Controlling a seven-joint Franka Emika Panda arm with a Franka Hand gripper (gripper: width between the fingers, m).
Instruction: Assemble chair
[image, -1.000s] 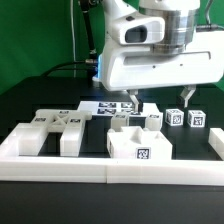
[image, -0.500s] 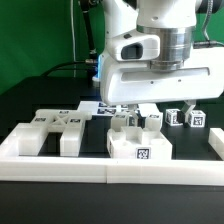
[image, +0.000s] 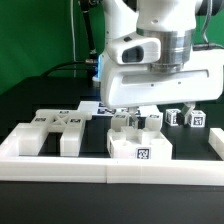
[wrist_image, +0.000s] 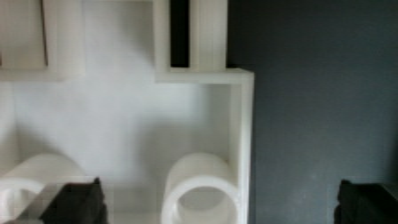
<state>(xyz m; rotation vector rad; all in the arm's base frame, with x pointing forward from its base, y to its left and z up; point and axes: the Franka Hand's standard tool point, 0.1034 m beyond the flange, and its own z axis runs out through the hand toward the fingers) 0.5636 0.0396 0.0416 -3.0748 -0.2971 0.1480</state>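
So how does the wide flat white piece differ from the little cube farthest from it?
The wide piece is broad and low, with several tags on top. The small cube is compact and shows one tag facing the camera. Both are white with black-and-white tags.

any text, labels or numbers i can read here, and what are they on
No words, numbers or brand names can be read in either view.
front block: black-and-white square tag, a pattern, not text.
small cube and cube beside it: the same kind of tag, no text.
left slab: tags too small to make out.
Wrist view: no marks at all.
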